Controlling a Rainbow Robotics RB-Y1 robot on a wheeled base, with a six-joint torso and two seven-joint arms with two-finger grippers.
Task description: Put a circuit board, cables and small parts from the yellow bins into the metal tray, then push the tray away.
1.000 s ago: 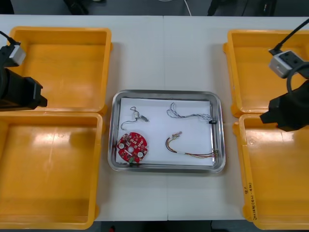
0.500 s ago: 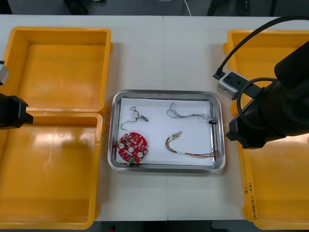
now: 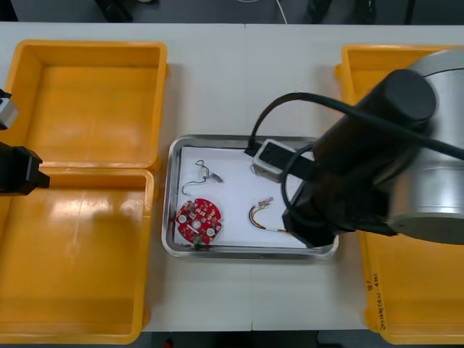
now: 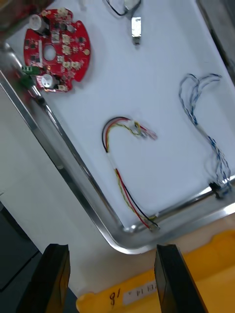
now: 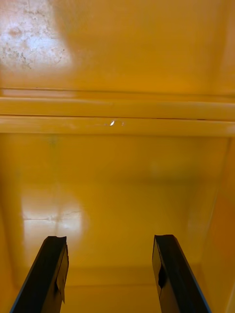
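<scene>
Jaws first: our right jaws are standing apart with nothing between them, hanging over the near right corner of the tray, where its rim is lying close to the near right bin. Inside the tray we are seeing the circuit board, the red and yellow cable, the blue and white cable, the black cable and a small metal part. Since the tray is looking loaded, we are judging the push to be the step in hand.

To do it well, we are advising contact low on the near rim and closer to its middle than to this corner, so the tray is sliding straight over the bench rather than turning into a bin. A slow, steady push should be keeping the loose cables from shifting.

Our left jaws are also standing apart, idling over the left bins.

As for writing, a handwritten mark on the right bin's edge is reading like "18", though we are not sure of it. Any print on the board is too small for us to read.
</scene>
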